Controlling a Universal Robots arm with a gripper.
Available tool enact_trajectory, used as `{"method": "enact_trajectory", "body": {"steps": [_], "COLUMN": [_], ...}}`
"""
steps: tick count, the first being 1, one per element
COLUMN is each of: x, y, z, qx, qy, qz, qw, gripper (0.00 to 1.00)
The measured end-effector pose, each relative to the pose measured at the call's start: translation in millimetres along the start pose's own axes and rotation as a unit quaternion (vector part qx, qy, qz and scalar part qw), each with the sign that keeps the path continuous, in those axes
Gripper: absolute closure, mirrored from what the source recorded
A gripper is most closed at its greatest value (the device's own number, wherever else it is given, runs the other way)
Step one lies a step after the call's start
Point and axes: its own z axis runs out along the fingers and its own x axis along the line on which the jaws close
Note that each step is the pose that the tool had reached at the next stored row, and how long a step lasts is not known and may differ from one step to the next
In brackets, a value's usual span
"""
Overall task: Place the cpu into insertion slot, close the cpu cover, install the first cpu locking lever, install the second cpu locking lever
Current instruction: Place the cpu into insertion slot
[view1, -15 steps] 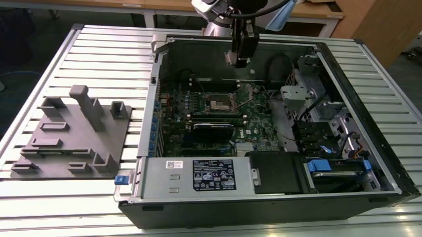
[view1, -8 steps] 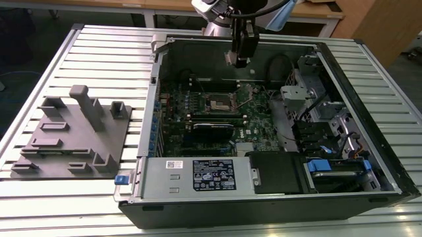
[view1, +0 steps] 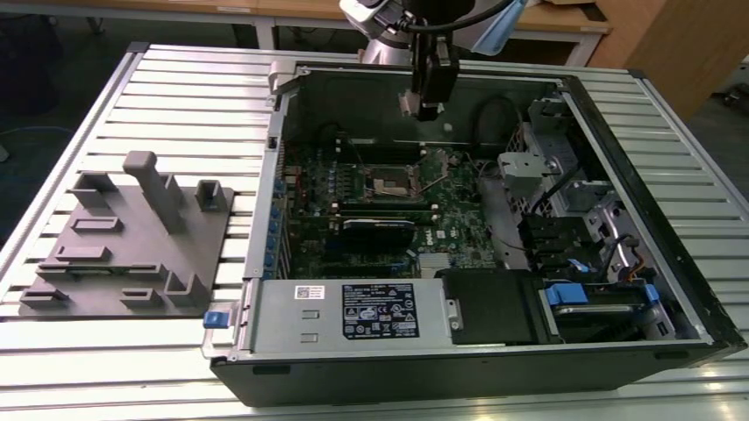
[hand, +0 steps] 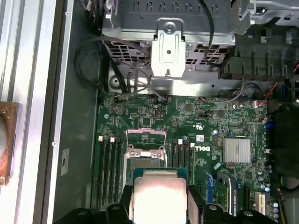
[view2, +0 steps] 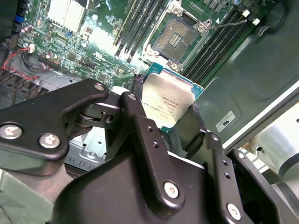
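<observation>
Gripper (view1: 424, 107) was clenched on the cpu (view2: 172, 100): a flat square chip with a pale silvery face and a thin green rim, pinched at two opposite sides and hanging above the motherboard (view1: 451, 237). Down in the open computer case (view1: 468, 377), the insertion slot (view2: 175, 39) lay uncovered, its dark centre bare, with black memory slots (view2: 131, 23) alongside.

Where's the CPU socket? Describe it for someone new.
Look inside the open computer case at the green motherboard. On it sits the socket: square, dark centre, silvery frame. The memory slots flanking it are long, narrow and black.
</observation>
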Motion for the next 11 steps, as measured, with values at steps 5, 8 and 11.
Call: {"method": "enact_trajectory", "body": {"steps": [5,8,11], "x": [-0.1,0.0,0.0], "y": [-0.5,-0.5,-0.5], "z": [0.6,0.7,0.7], "qx": [-0.0002,-0.0003,-0.0003], "qy": [-0.0017,-0.0017,-0.0017], "qz": [0.02,0.02,0.02], "qw": [0.9998,0.99979,0.99979], "gripper": [0.46,0.46,0.46]}}
